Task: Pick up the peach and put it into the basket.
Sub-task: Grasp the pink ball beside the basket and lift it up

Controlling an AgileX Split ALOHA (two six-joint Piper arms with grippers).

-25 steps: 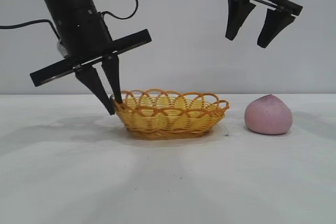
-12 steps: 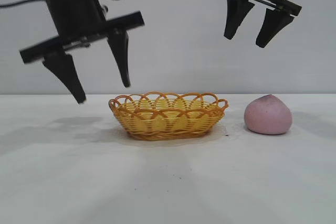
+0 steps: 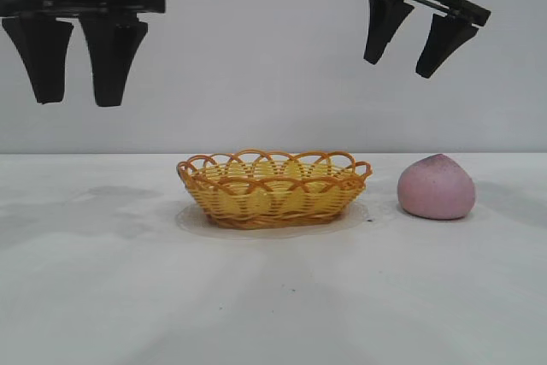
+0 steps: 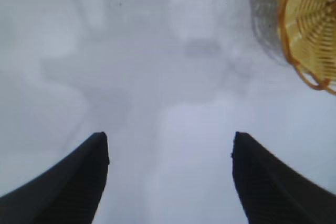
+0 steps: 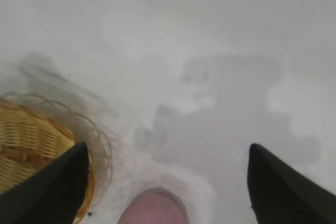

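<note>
The one dusty pink, rounded peach (image 3: 437, 187) with its small pointed tip is sitting on the white tabletop (image 3: 273, 297), just beside the right end of the single yellow woven wicker basket (image 3: 273, 187), apart from it. It is lying below the right claw (image 3: 414, 40); this claw is hanging high with its fingers spread wide, holding nothing, and is clearly the nearer one. The left claw (image 3: 75, 61) is hovering high beyond the basket's left end, also gaping and empty.
</note>
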